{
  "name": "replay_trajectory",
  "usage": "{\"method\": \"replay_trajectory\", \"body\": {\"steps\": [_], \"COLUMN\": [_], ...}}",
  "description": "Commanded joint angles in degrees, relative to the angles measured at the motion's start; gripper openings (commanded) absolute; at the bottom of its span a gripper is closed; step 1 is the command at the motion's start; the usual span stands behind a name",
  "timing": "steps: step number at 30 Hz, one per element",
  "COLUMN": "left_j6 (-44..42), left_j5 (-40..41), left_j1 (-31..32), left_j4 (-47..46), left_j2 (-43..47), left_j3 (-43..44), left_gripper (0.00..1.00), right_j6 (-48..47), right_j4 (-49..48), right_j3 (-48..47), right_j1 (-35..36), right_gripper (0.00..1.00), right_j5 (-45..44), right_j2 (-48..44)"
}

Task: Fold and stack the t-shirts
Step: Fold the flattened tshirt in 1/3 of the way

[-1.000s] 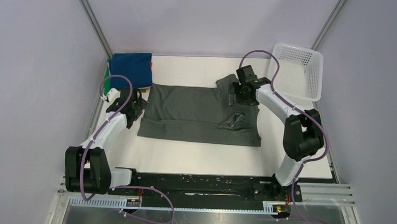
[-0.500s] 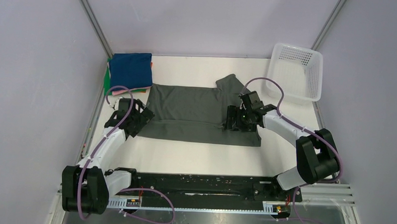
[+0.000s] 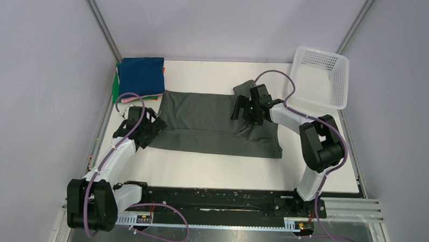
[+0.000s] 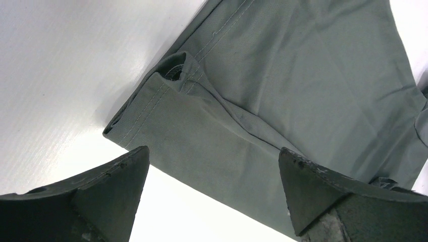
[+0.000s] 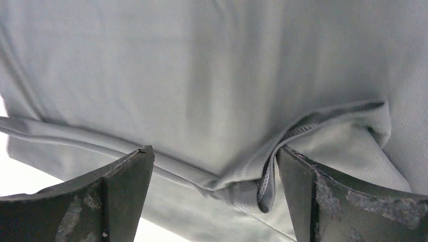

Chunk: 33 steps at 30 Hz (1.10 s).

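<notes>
– right pincer point(image 3: 238, 108) spread, empty. it swung back from the near side of the grey-green shirt point(image 3: 207, 121) toward its far-right sleeve. left pincer point(image 3: 152, 122) also spread, unmoved at the left hem.
– so the near side is already folded in. shirt lies flat mid-counter point(image 3: 211, 166). folded stack point(image 3: 141, 75) in the far-left corner, basket point(image 3: 319, 76) far-right. the near-edge strip looks free to fold toward.

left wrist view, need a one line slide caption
Left arm's open jaws hover over the hemmed corner of the dark grey-green cloth t-shirt on the white table.
</notes>
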State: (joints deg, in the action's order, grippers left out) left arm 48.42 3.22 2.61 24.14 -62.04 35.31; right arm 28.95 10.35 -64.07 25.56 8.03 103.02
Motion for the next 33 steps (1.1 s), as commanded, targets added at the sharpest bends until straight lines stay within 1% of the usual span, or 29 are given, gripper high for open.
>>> {"method": "replay_trajectory", "body": {"steps": [1, 5, 8, 11, 13, 15, 18, 20, 22, 25, 29, 33], "left_j6": [-0.9, -0.3, 0.0, 0.3, 0.6, 1.1, 3.3, 4.5, 4.6, 4.7, 5.0, 4.7], "left_j5": [0.4, -0.6, -2.9, -7.2, -9.2, -11.0, -13.4, -14.1, -14.6, -15.2, -16.2, -15.5], "left_j1": [-0.2, -0.2, -0.2, -0.2, -0.1, 0.3, 1.7, 2.5, 2.7, 2.7, 3.1, 4.1], "left_j4": [-0.6, -2.2, -4.8, -7.4, -9.1, -11.7, -16.9, -19.5, -20.0, -19.6, -19.0, -17.3], "left_j2": [-0.3, -0.3, -1.5, -3.9, -5.8, -7.7, -12.1, -16.2, -21.5, -26.4, -27.5, -24.6], "left_j3": [3.3, 3.3, 3.0, 2.9, 2.7, 2.1, 1.6, 2.5, 4.3, 6.0, 4.1, -0.5], "left_gripper": [0.99, 0.99, 0.99, 0.99, 0.99, 0.99, 0.99, 0.99, 0.99, 0.99, 0.99, 0.99], "right_j6": [6.3, 7.8, 7.4, 5.8, 5.2, 5.2, 6.3, 6.6, 6.0, 5.2, 6.0, 5.9], "right_j4": [-1.2, 2.7, 4.4, 6.8, 8.4, 7.6, 3.4, 1.9, 2.3, 4.5, 6.4, 9.4], "right_j3": [-7.8, -6.1, -1.3, 3.3, 6.6, 10.0, 14.2, 14.7, 13.9, 12.6, 14.7, 19.3], "right_j1": [0.5, 0.5, 0.5, 0.5, 0.5, 0.5, 0.5, 0.4, 0.5, 0.5, 0.4, 0.4], "right_gripper": [0.99, 0.99, 0.99, 0.99, 0.99, 1.0, 1.0, 1.0, 0.99, 0.99, 1.0, 0.99], "right_j5": [-2.5, -5.9, -7.7, -10.9, -11.1, -8.5, -4.1, -3.2, -2.8, -4.1, -6.3, -7.0], "right_j2": [0.4, -2.7, -7.8, -13.3, -16.8, -18.7, -19.1, -17.1, -14.3, -11.1, -11.4, -15.5]}}
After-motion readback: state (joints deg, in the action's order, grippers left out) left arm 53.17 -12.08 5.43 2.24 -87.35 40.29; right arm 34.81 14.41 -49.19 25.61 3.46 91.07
